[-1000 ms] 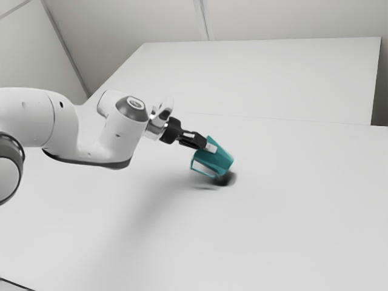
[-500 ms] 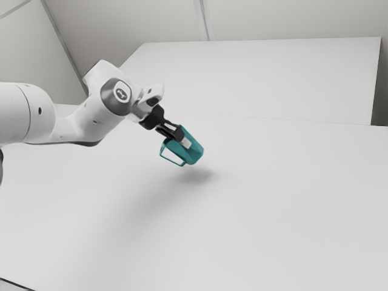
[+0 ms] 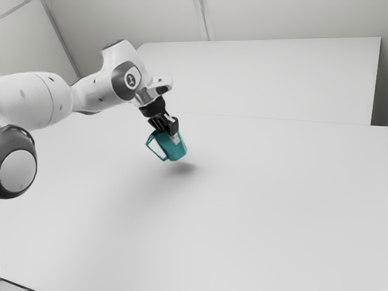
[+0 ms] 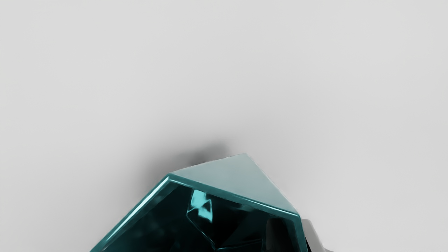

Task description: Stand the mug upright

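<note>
Exterior view, just left of frame centre: end effector (image 3: 175, 137) grasped the teal mug (image 3: 174, 151) by its wall, one finger (image 4: 276, 235) inside, one outside. Mug hung beyond the fingertips, tilted, above the bench (image 3: 273, 206); base pointed lower right, handle (image 3: 155, 149) to the left. Shadow (image 3: 182, 169) fell below. Arm emblem (image 3: 131, 80): round, too small to read.
</note>
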Available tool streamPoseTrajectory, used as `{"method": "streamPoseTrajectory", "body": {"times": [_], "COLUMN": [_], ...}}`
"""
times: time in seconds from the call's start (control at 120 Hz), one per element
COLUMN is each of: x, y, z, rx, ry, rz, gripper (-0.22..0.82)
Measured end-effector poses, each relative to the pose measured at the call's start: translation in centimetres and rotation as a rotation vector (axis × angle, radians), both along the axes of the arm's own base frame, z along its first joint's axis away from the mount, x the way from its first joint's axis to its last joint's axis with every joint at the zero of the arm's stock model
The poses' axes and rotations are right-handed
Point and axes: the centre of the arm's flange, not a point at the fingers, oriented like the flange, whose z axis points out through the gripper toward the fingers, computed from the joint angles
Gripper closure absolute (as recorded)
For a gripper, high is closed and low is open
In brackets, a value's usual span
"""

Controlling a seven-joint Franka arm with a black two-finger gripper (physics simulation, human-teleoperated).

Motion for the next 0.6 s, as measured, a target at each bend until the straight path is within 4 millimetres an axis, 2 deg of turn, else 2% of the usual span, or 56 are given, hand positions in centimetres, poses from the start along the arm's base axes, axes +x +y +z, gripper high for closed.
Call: {"method": "streamPoseTrajectory", "body": {"times": [0.158, 0.35, 0.6], "x": [0.7, 0.7, 0.7], "y": [0.4, 0.8, 1.0], "z": [-0.9, -3.0, -3.7], "rx": [0.087, 0.152, 0.172], "ry": [0.083, 0.165, 0.205], "rz": [0.036, 0.093, 0.164], "gripper": [0.78, 0.78, 0.73]}}
